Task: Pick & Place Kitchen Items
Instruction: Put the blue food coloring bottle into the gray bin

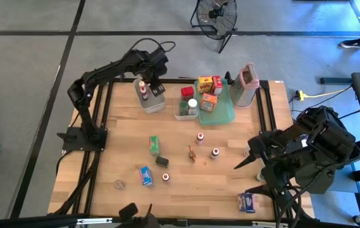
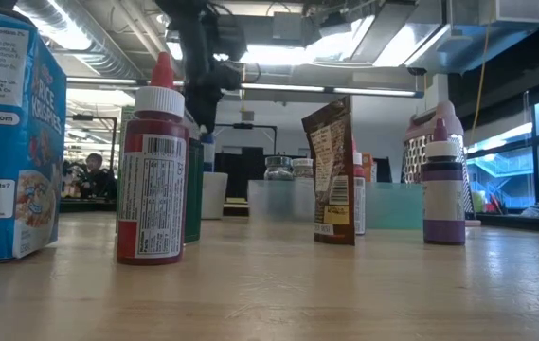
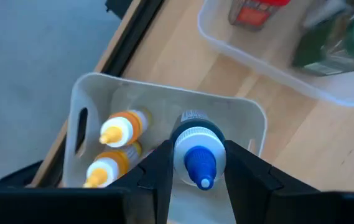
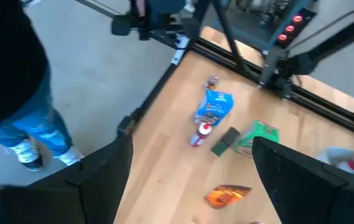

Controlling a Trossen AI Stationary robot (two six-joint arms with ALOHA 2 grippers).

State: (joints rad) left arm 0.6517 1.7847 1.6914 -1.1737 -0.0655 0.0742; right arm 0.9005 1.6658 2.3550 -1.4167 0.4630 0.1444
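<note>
Clamped between the left gripper's point(image 3: 195, 180) fingers, a blue-capped bottle point(image 3: 195, 149) hangs upright over the grey-white bin point(image 3: 80, 93) (two yellow-capped bottles point(image 3: 117, 146) already inside), seemingly for release there, while the right gripper point(image 4: 192, 180) waits open at the table's right edge.

Blue packet point(image 4: 214, 106), red-capped bottle point(image 4: 200, 134), green box point(image 4: 256, 137) on table point(image 4: 164, 162).

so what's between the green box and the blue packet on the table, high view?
High view: a small dark block lies between the green box and the blue packet, slightly off to one side. Otherwise bare wood.
</note>
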